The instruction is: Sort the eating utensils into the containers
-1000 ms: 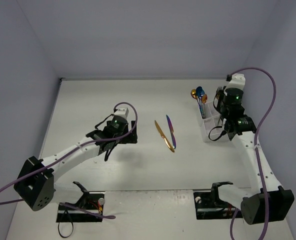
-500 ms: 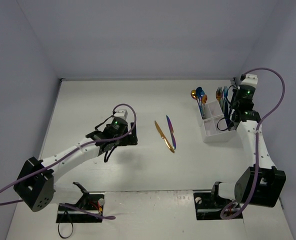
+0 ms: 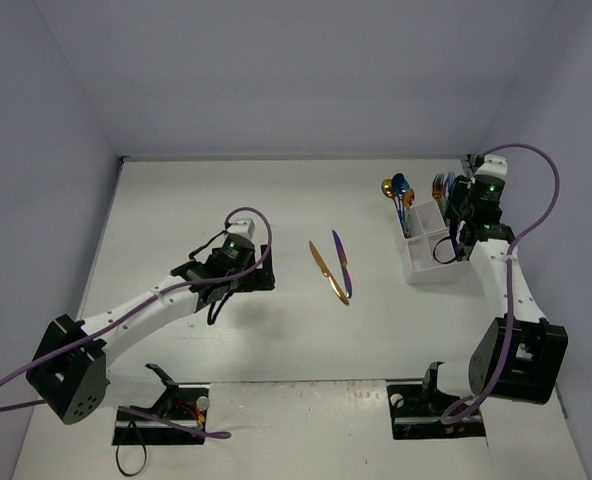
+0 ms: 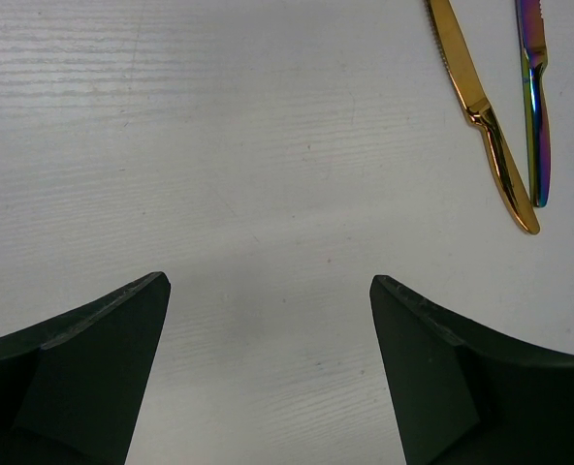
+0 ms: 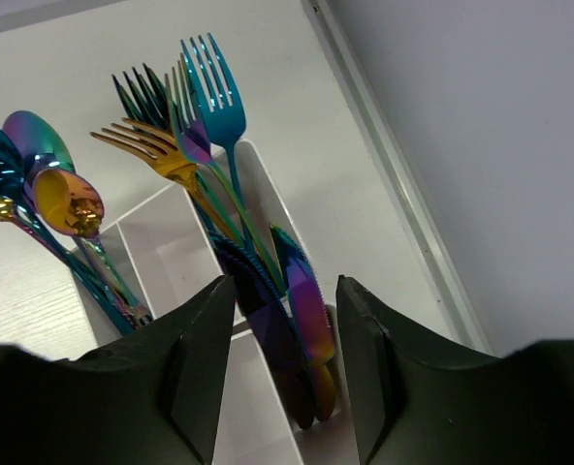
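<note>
Once right gripper [image 5: 285, 291] swung over white caddy [image 5: 161, 242], jaws went from clenched to parted: purple knife [image 5: 304, 305] released into compartment beside forks [image 5: 214, 107]. Left gripper [image 4: 268, 291] gaped empty above table [image 4: 219, 145]; gold knife [image 4: 481, 107], rainbow knife [image 4: 534, 97] unsorted there.

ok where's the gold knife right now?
In the top view the gold knife lies flat mid-table, just left of the rainbow knife, between the left gripper and the white caddy.

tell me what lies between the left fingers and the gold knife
Nothing but bare table between the fingers and gold knife, per the left wrist view.
</note>
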